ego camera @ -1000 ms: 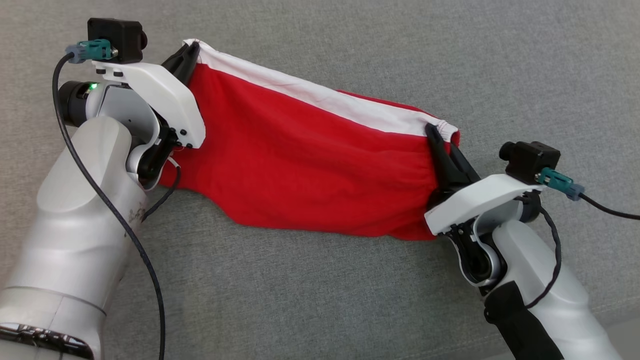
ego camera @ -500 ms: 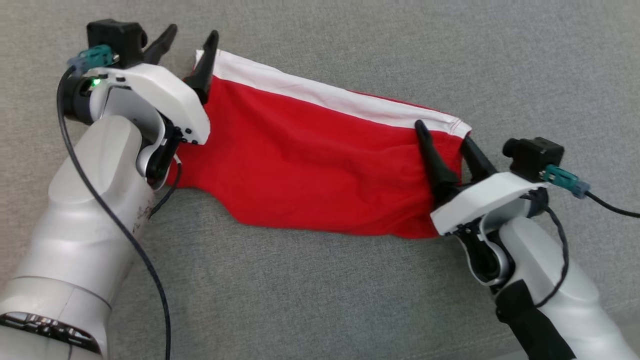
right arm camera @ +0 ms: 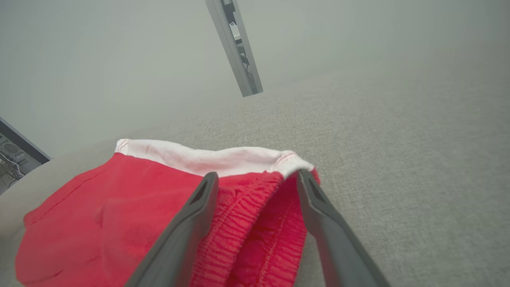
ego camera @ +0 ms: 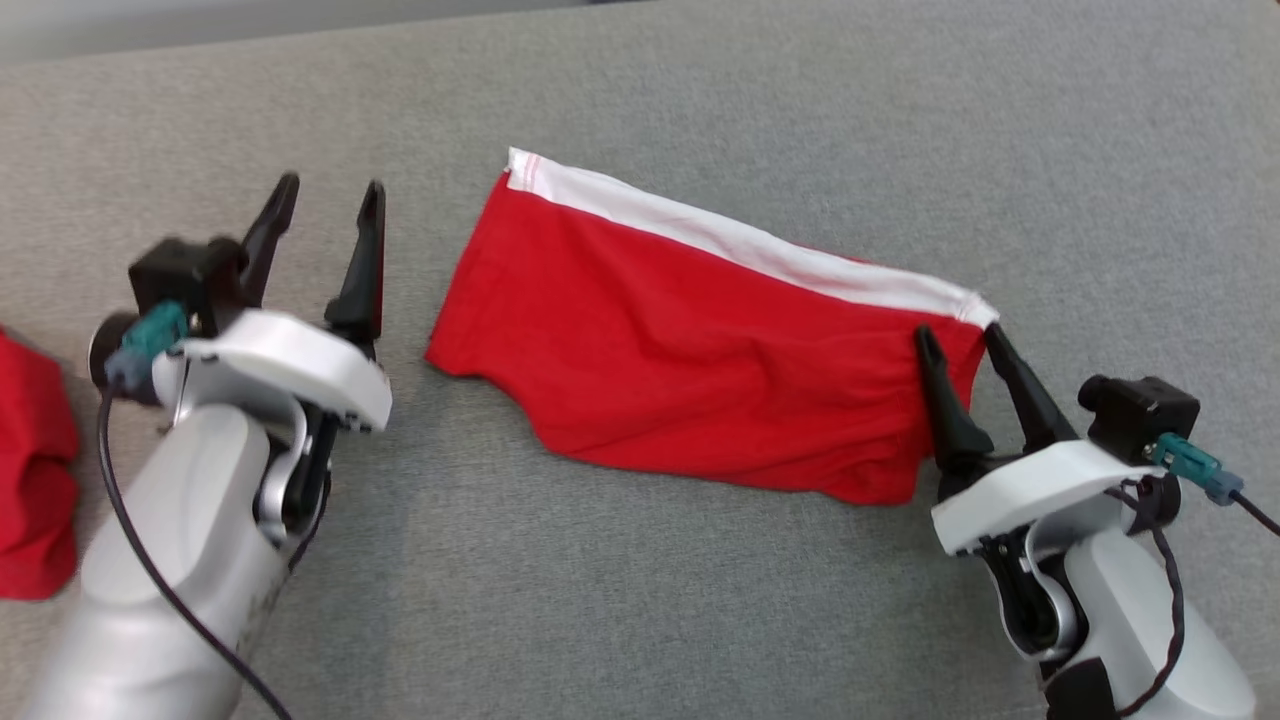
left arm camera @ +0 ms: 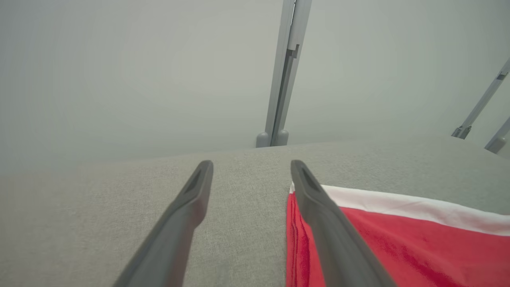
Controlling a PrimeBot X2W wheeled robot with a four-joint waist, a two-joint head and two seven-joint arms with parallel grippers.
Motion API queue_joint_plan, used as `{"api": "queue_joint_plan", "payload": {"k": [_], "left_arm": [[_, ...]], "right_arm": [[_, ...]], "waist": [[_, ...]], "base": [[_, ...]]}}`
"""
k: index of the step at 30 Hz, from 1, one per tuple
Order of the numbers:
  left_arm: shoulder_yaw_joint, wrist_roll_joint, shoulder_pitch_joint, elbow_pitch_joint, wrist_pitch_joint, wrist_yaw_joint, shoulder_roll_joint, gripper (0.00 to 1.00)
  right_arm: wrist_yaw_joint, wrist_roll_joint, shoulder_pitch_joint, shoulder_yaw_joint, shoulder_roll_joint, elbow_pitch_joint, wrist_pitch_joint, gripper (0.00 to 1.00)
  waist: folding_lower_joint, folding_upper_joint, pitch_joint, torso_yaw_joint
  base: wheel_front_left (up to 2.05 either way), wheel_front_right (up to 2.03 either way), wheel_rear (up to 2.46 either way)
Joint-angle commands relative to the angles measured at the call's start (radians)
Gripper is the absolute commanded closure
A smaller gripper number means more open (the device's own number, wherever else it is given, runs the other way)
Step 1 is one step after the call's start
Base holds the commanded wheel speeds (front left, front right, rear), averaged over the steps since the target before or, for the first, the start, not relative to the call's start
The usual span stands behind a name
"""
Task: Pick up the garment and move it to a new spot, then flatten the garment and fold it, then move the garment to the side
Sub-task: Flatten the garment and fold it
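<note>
At the garment's (ego camera: 690,330) left end, the left gripper (ego camera: 332,185) stands with its jaws spread wide and empty, just clear of the cloth. At the garment's right end, the right gripper (ego camera: 958,332) is equally spread, its fingers (right arm camera: 187,235) straddling the gathered red edge below the white band without clamping it. The garment lies spread out on the grey fabric surface (ego camera: 700,580). Left of the garment, beyond the left gripper, a second red cloth (ego camera: 30,480) lies bunched.

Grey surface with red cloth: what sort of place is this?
Probably a robot test lab, not a home: a grey cloth-covered surface, a metal frame post before a bare wall, a red garment laid out.
</note>
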Motion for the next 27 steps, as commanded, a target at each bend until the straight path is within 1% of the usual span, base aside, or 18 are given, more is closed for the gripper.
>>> {"api": "queue_joint_plan", "payload": {"k": [1,4,5,8,13,17,20,25,27], "left_arm": [[0.005,-0.003,0.051,-0.045,-0.003,0.021,0.018,0.00],[-0.001,-0.002,0.133,-0.139,0.009,0.051,0.039,0.00],[-0.001,-0.002,0.133,-0.139,0.009,0.051,0.039,0.00],[-0.003,0.007,0.216,-0.230,0.016,0.095,0.064,0.00],[0.014,0.013,0.356,-0.377,0.021,0.180,0.105,0.00],[0.027,0.020,0.461,-0.475,0.027,0.248,0.135,0.00],[0.034,0.019,0.525,-0.532,0.036,0.286,0.154,0.00],[0.039,0.005,0.610,-0.586,0.069,0.329,0.179,0.00],[0.041,-0.007,0.623,-0.595,0.076,0.334,0.176,0.00]], "right_arm": [[0.000,-0.001,0.027,-0.007,-0.008,0.011,0.027,0.00],[0.000,-0.006,0.056,-0.025,-0.025,0.012,0.048,0.00],[0.000,-0.006,0.056,-0.025,-0.025,0.012,0.048,0.00],[0.000,-0.015,0.102,-0.057,-0.038,-0.015,0.040,0.00],[0.000,-0.076,0.181,-0.127,-0.039,-0.092,0.019,0.00],[0.000,-0.158,0.251,-0.193,-0.021,-0.175,0.011,0.00],[0.000,-0.221,0.304,-0.238,0.000,-0.243,0.012,0.00],[0.000,-0.297,0.403,-0.265,0.038,-0.350,0.063,0.00],[0.000,-0.311,0.432,-0.267,0.047,-0.374,0.079,0.00]], "waist": [[0.0000,0.0000,-0.034,0.029],[0.0000,0.0000,-0.063,0.050],[0.0000,0.0000,-0.063,0.050],[0.0000,0.0000,-0.096,0.063],[0.0000,0.0000,-0.157,0.065],[0.0000,0.0000,-0.207,0.069],[0.0000,0.0000,-0.235,0.074],[0.0000,0.0000,-0.261,0.078],[0.0000,0.0000,-0.263,0.078]], "base": [[0.00,0.00,0.00],[0.00,0.00,0.00],[0.00,0.00,0.00],[0.00,0.00,0.00],[0.00,0.00,0.00],[0.00,0.00,0.00],[0.00,0.00,0.00],[0.00,0.00,0.00],[0.00,0.00,0.00]]}}
